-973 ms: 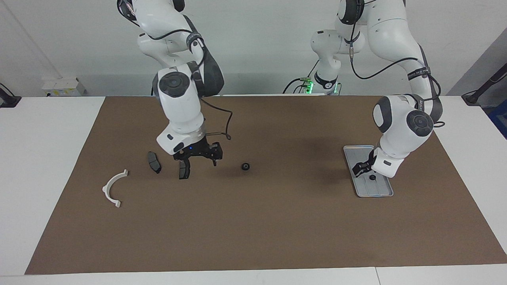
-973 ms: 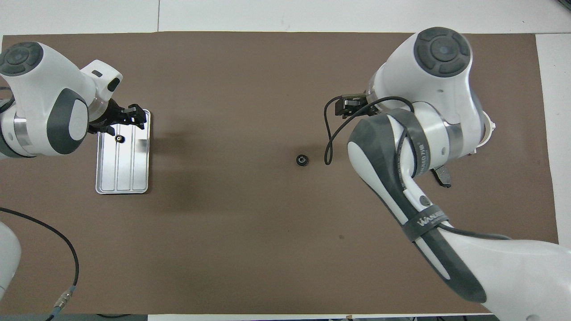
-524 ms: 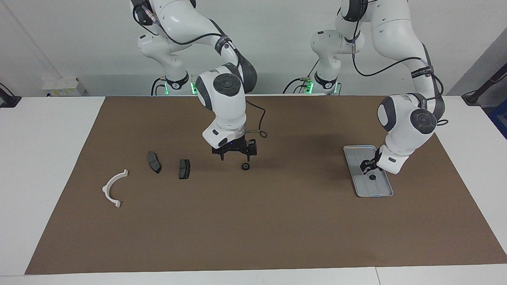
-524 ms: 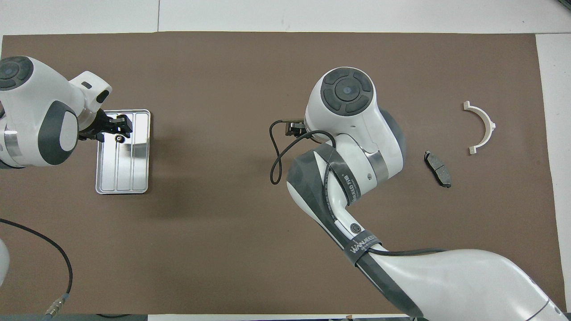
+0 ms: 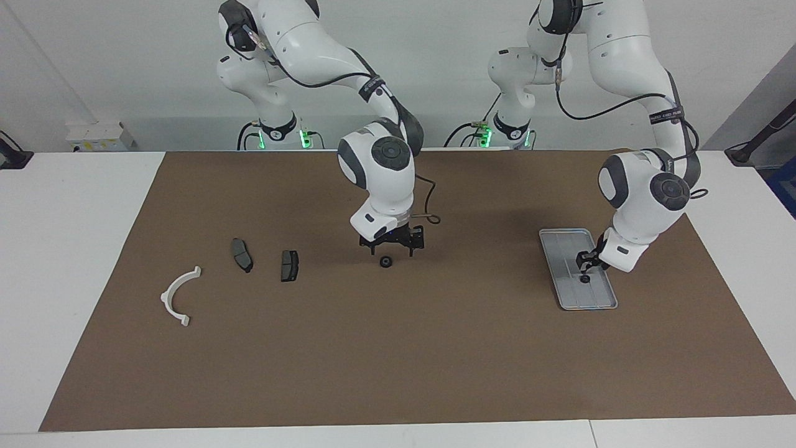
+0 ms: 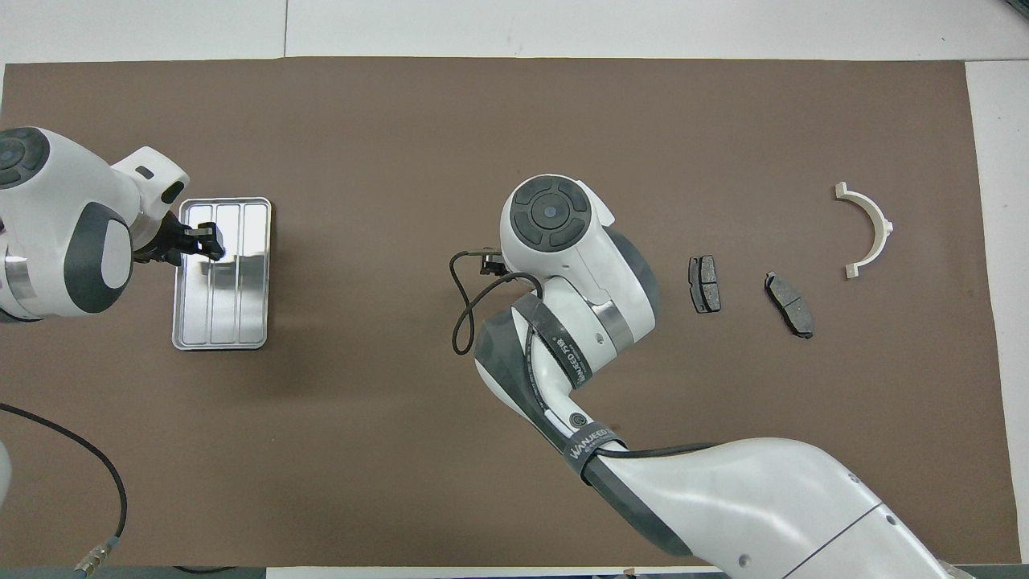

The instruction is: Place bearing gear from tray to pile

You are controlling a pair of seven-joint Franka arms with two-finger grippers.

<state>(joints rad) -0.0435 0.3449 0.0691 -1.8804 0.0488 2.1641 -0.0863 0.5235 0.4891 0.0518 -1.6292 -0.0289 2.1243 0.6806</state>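
Note:
A small black bearing gear (image 5: 584, 279) lies in the silver tray (image 5: 563, 239) at the left arm's end of the table. My left gripper (image 5: 589, 267) hangs right over that gear, and in the overhead view this gripper (image 6: 207, 240) hides it. A second black gear (image 5: 386, 262) lies on the brown mat mid-table. My right gripper (image 5: 392, 251) hovers open just above it, a finger on each side. The pile is a white bracket (image 5: 165, 296) and two dark brake pads (image 5: 242, 254) (image 5: 289, 266) at the right arm's end.
In the overhead view the tray (image 6: 241, 322), both brake pads (image 6: 704, 284) (image 6: 789, 303) and the bracket (image 6: 883, 219) show, while the right arm covers the mid-table gear. A brown mat (image 5: 398, 361) covers the white table.
My right arm has swung from over the brake pads to over the mid-table gear, uncovering the pile. My left gripper has narrowed and shifted onto the tray's gear.

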